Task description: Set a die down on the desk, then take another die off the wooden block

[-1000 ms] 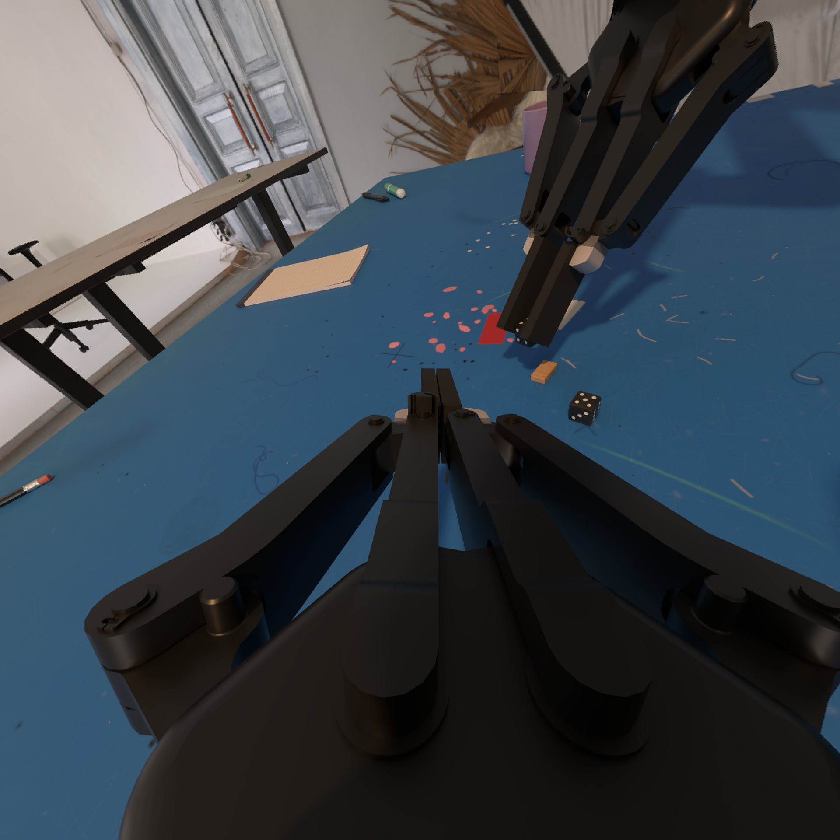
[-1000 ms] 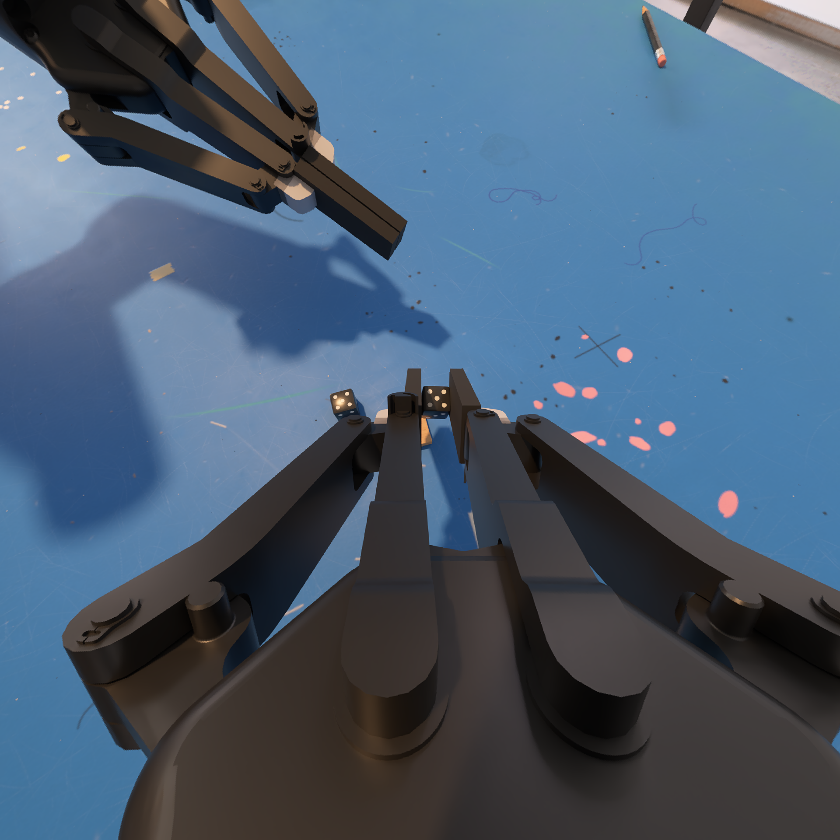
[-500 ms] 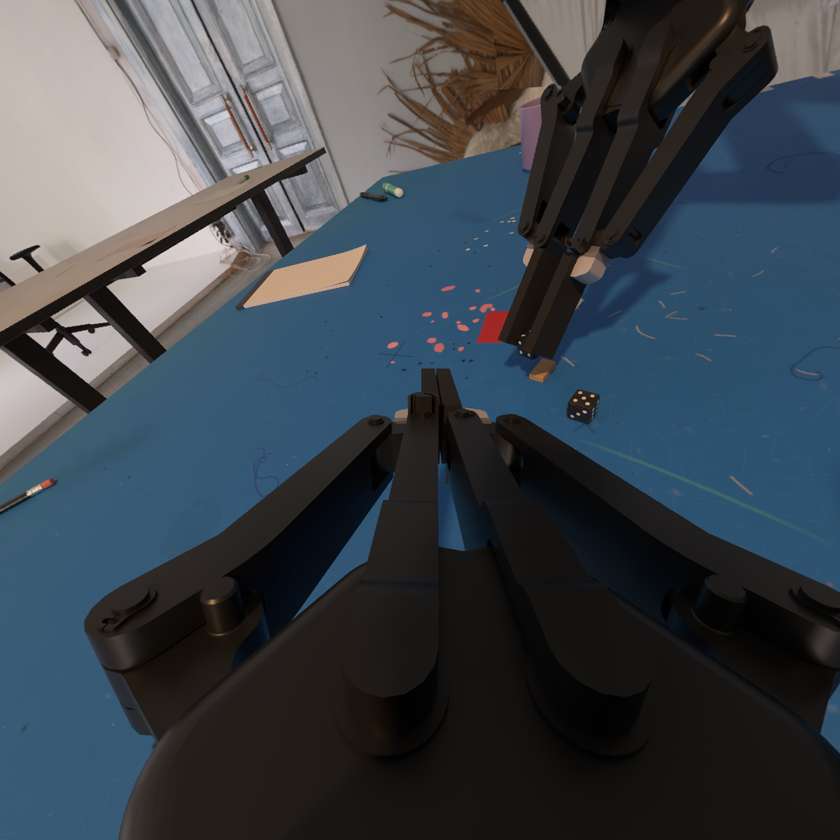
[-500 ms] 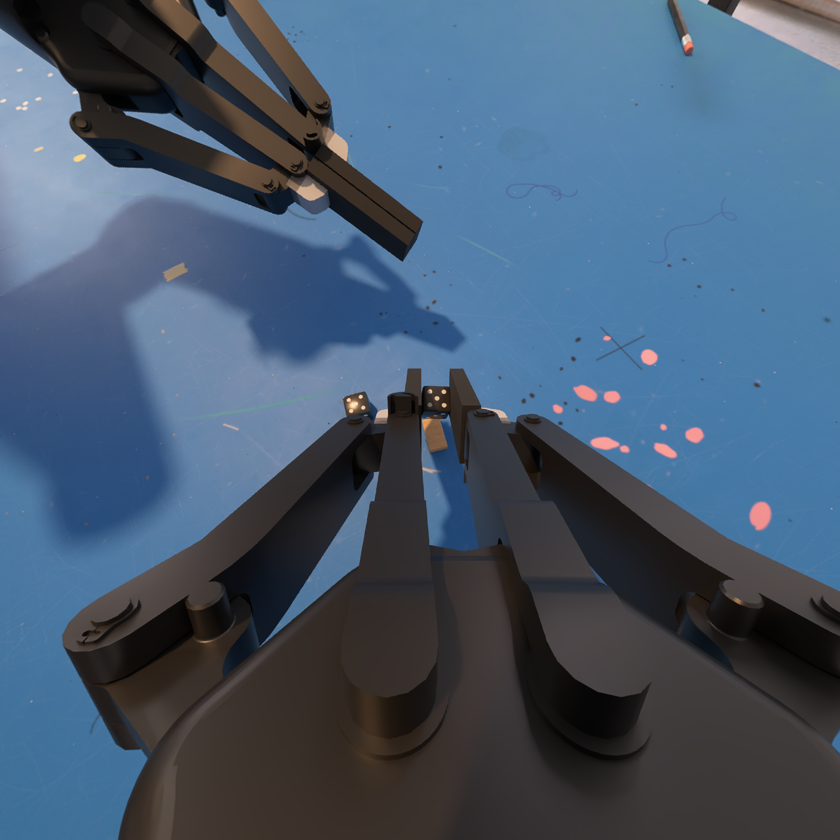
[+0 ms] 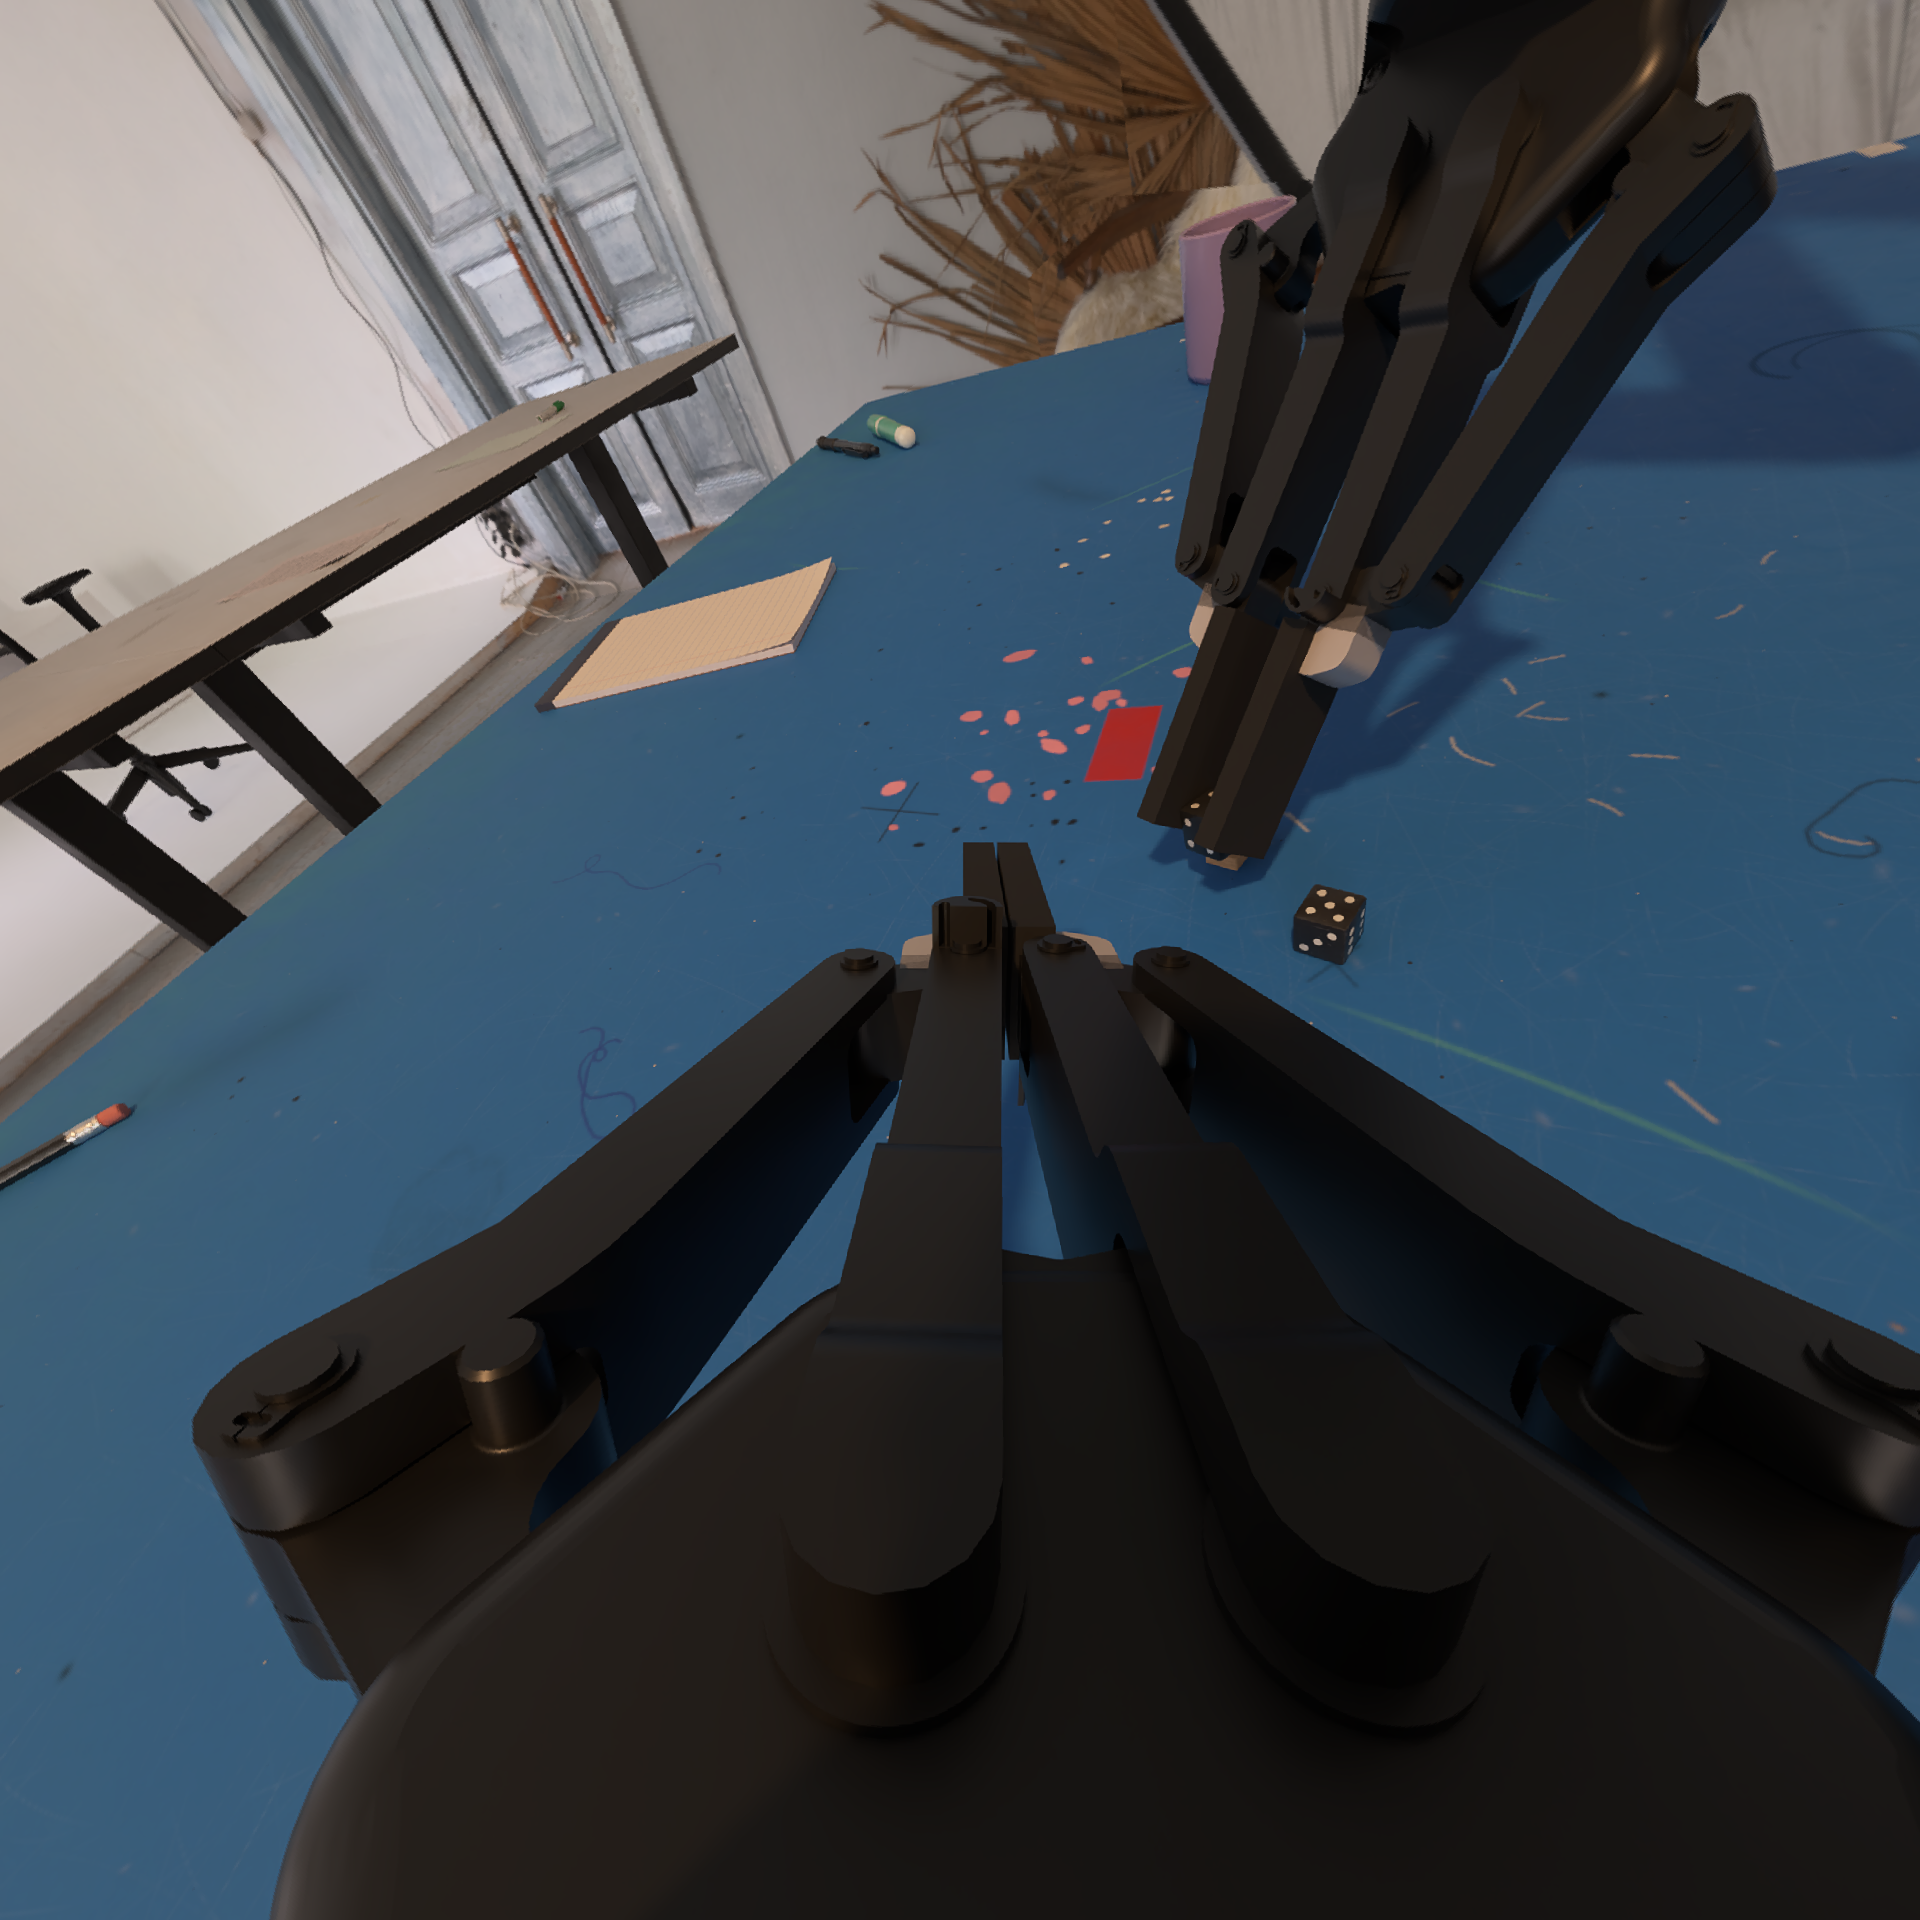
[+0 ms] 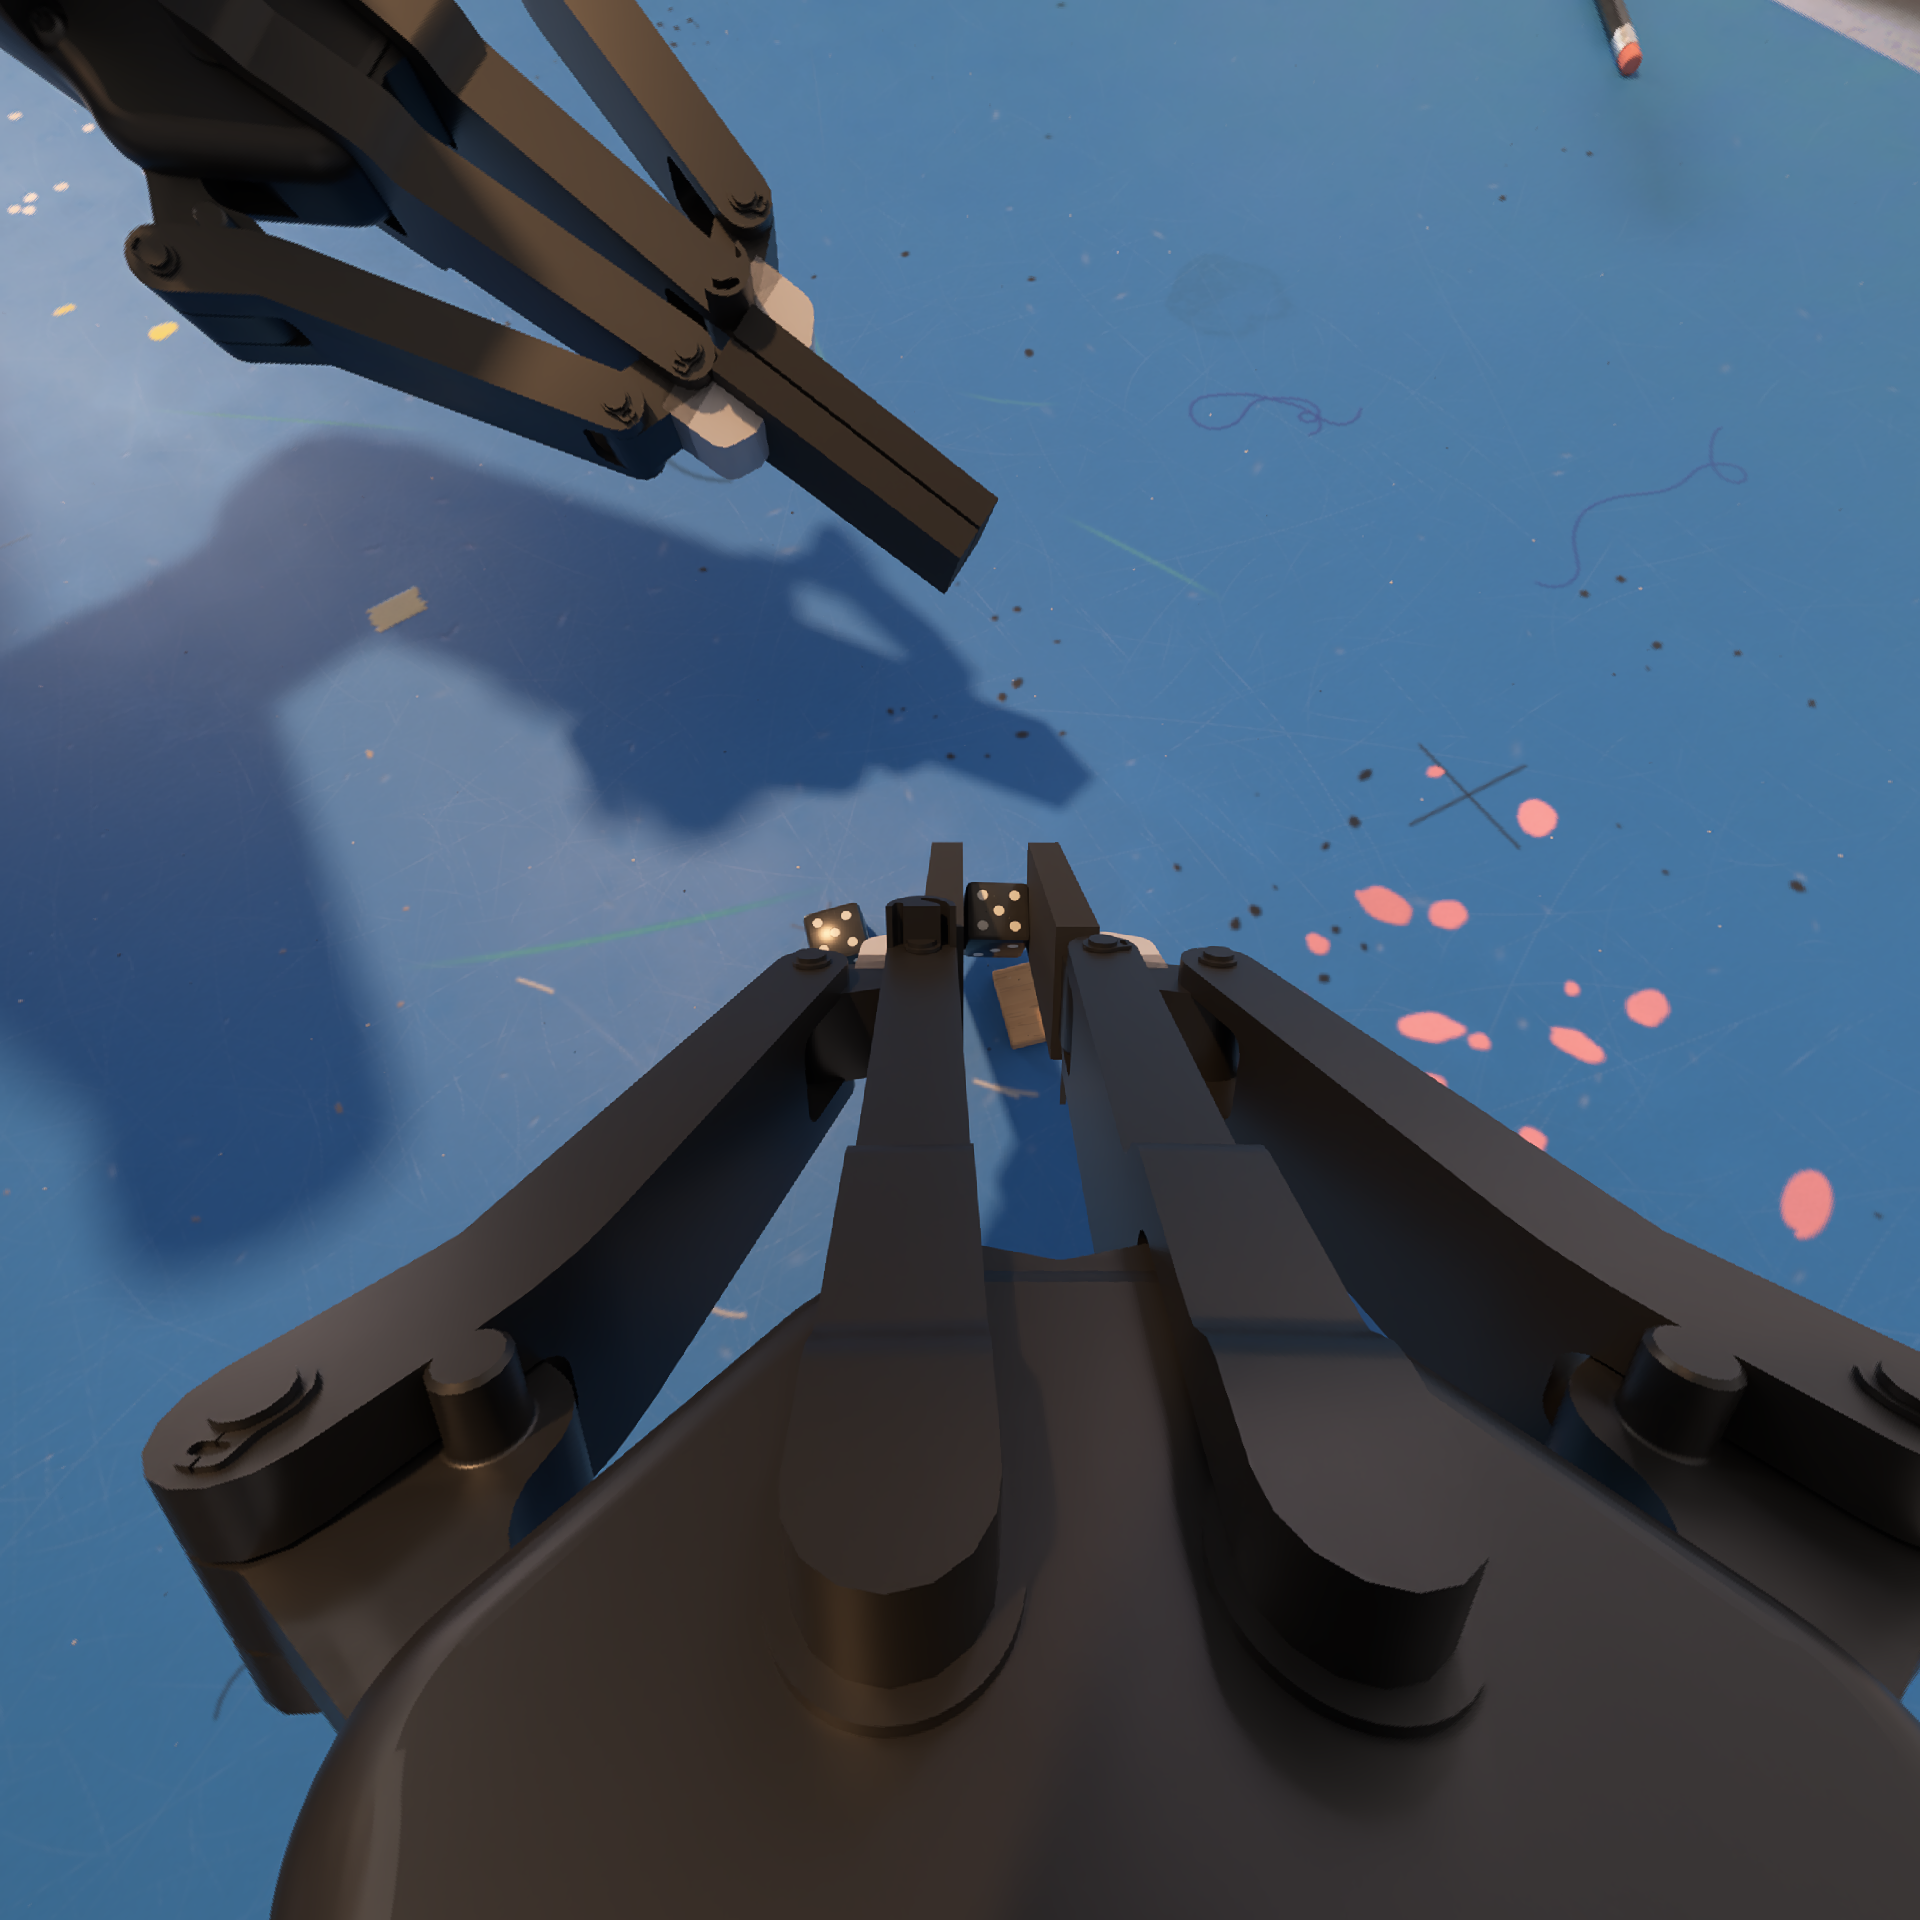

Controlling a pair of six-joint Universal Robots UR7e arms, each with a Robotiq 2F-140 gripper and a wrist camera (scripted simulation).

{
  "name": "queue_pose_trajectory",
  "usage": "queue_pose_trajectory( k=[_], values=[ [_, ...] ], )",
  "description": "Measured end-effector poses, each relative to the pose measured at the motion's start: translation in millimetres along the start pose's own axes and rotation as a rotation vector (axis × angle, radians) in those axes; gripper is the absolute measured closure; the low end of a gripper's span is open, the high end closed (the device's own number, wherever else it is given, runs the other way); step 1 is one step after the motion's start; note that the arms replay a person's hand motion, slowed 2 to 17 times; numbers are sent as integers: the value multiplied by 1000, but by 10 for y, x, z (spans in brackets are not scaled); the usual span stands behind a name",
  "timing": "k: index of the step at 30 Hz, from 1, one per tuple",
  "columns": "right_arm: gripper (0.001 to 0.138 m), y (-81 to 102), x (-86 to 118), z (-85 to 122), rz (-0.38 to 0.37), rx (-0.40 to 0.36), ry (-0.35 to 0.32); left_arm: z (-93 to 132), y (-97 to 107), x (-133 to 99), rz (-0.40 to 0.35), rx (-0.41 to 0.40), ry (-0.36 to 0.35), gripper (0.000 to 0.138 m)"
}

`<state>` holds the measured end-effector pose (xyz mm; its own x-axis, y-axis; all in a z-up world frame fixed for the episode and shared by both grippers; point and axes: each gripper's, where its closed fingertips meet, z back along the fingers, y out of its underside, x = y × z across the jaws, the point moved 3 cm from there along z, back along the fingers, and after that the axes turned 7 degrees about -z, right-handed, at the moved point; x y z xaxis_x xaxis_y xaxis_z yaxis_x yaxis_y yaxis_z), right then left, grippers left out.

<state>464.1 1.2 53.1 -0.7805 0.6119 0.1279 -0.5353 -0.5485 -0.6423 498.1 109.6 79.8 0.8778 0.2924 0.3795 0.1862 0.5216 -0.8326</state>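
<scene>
Closest in the right wrist view, the right pincer (image 6: 995, 883) grasps a black die (image 6: 995, 912) between its fingertips, both inner faces touching the die's sides. Directly beneath and slightly nearer the wrist, the small wooden block (image 6: 1018, 1006) lies flat on the blue bench (image 6: 1351, 623); whether the die rests on the block or sits just clear of it cannot be told. Just beside the pincer's left finger, a second black die (image 6: 834, 927) sits on the bench, outside the grip and apart from the block. Farther off, the left pincer (image 6: 961, 545) is clenched with nothing between its fingers, tips raised above the bench over its own shadow. From the left wrist view, beyond that pincer lie pink spots (image 5: 997, 774), a red card (image 5: 1122, 743) and, farther still, a tan notepad (image 5: 696, 634).
</scene>
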Motion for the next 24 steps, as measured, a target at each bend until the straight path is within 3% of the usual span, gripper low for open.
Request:
queue_pose_trajectory(
  k=[24],
  values=[
    [122,33,32,-42,9,36,52,-1,-10,-19,-12,2,3,138]
  ],
)
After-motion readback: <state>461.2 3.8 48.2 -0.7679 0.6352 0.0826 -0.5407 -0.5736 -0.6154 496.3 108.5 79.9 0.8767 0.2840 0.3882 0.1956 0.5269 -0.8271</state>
